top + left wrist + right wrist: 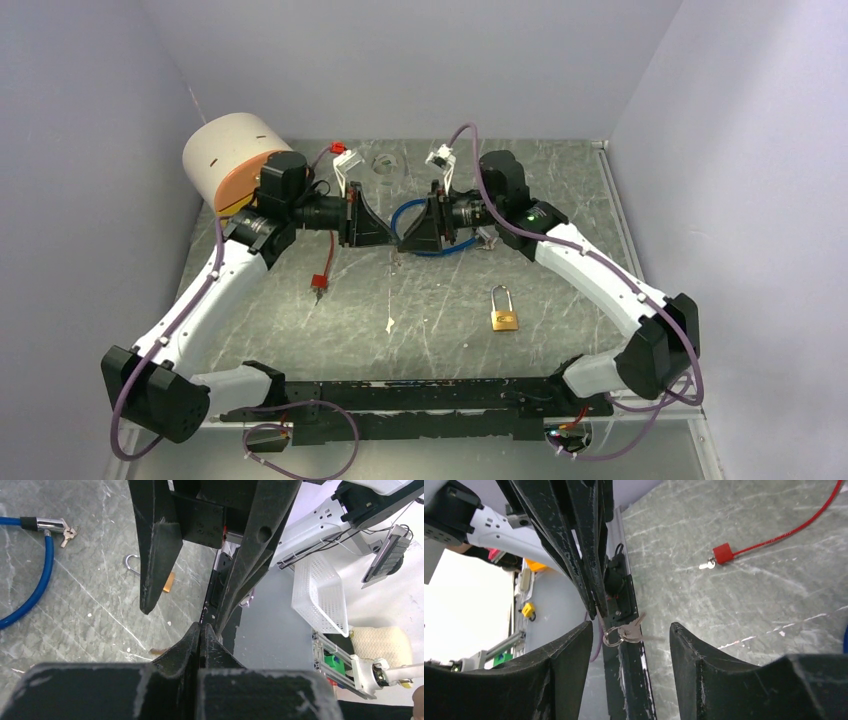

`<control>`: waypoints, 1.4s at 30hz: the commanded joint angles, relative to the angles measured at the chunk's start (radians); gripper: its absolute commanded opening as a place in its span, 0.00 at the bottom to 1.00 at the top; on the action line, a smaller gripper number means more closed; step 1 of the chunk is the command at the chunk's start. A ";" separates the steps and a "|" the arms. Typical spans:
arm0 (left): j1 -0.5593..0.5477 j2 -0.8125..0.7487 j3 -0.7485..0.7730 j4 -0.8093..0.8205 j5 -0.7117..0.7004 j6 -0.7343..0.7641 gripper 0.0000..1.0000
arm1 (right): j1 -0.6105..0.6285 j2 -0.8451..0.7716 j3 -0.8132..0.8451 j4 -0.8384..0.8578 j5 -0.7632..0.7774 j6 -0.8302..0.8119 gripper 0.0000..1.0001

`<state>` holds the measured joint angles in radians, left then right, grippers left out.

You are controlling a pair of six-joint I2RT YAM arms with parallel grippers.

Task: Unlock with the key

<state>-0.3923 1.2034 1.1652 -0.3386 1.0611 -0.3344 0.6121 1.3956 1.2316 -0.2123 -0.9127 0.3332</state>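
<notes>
The key (633, 632) hangs on a small ring with another key, pinched at the tips of my left gripper (596, 608), which is shut on it. My right gripper (630, 626) is open, and the keys dangle between its two fingers without touching them. From above, the left gripper (388, 238) and right gripper (404, 243) meet tip to tip over the middle of the table. In the left wrist view my left gripper (201, 626) is pressed shut and the key is mostly hidden. The brass padlock (504, 318) lies flat at the front right, and is partly seen as padlock (169, 582).
A blue cable lock (40, 580) with its own keys lies behind the right gripper. A red lock (320, 282) on a red cable lies left of centre. A white and orange cylinder (228, 160) stands at the back left. The black base rail (420, 400) runs along the near edge.
</notes>
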 commanded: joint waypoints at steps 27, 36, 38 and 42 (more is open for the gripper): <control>-0.003 -0.165 -0.163 0.534 -0.224 -0.361 0.03 | 0.003 -0.135 -0.227 0.708 0.036 0.413 0.30; -0.003 -0.176 -0.179 0.581 -0.237 -0.394 0.03 | 0.004 -0.129 -0.225 0.712 0.029 0.416 0.20; -0.003 -0.180 -0.182 0.583 -0.244 -0.396 0.03 | 0.005 -0.127 -0.222 0.716 0.026 0.418 0.15; -0.003 -0.196 -0.193 0.597 -0.272 -0.398 0.03 | 0.005 -0.127 -0.228 0.723 0.027 0.417 0.09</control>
<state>-0.3935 1.0447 0.9844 0.1898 0.8276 -0.7223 0.6125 1.2934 1.0042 0.4416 -0.8726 0.7513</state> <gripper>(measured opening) 0.032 0.099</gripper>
